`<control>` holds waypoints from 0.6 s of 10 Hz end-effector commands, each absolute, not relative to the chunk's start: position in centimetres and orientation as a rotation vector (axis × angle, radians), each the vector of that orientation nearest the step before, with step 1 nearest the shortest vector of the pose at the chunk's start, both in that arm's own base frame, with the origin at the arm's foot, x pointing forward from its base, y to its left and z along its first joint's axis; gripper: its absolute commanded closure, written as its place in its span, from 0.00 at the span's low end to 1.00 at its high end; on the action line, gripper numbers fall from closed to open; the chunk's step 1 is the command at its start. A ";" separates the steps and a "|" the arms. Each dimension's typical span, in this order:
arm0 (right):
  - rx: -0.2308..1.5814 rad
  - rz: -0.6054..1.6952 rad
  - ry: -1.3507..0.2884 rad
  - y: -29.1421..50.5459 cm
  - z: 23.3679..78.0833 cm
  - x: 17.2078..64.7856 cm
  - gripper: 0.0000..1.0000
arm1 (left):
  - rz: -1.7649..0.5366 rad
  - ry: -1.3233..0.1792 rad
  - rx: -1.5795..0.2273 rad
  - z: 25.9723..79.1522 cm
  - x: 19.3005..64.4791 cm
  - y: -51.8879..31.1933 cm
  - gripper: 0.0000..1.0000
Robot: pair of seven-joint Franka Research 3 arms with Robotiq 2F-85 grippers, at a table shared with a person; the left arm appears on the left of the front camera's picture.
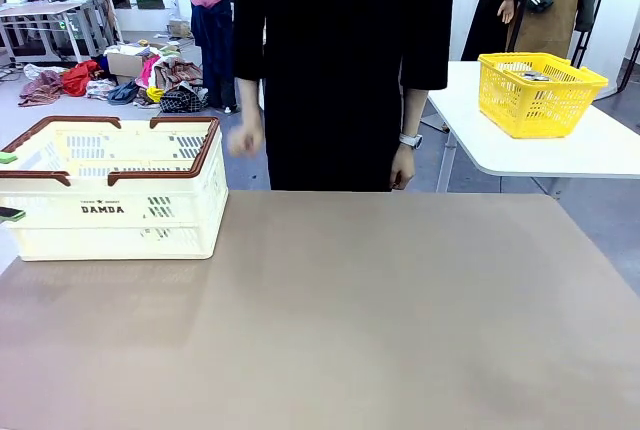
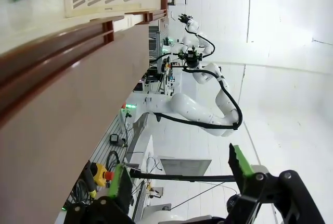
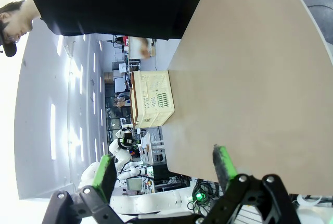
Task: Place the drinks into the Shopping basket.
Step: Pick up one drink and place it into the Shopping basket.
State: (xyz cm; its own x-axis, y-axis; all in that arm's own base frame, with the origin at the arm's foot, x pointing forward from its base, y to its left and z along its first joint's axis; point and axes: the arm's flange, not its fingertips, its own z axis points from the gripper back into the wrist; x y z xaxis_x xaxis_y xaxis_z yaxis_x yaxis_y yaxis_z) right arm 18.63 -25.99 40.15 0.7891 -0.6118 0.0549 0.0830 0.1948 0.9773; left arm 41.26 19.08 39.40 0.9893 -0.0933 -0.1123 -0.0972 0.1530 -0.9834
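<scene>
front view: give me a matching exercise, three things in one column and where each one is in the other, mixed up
Things:
1. cream-white slotted plastic basket with dark brown rim
2. bright yellow plastic basket
3. person in a black top

Places:
a. on the white side table, far right
b. standing at the far edge of the brown table, near the middle
c. on the brown table, at its left end

Pairs: 1-c, 2-a, 3-b
</scene>
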 end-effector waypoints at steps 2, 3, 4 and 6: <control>1.302 -0.507 -0.513 -26.0 40.4 18.8 0.00 | -0.001 0.163 -1.421 39.6 40.7 18.9 0.00; 1.302 -0.507 -0.513 -26.0 40.4 18.8 0.00 | -0.001 0.163 -1.421 39.6 40.7 18.9 0.00; 1.302 -0.507 -0.513 -26.0 40.4 18.8 0.00 | -0.001 0.163 -1.421 39.6 40.7 18.9 0.00; 1.302 -0.507 -0.513 -26.0 40.4 18.8 0.00 | -0.001 0.163 -1.421 39.6 40.7 18.9 0.00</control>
State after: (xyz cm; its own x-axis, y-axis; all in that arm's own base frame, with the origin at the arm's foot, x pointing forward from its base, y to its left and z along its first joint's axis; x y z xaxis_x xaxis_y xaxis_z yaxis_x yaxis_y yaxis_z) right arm 18.63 -25.99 40.15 0.7891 -0.6118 0.0549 0.0830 0.1948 0.9773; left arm 41.26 19.08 39.40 0.9893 -0.0933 -0.1123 -0.0972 0.1530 -0.9834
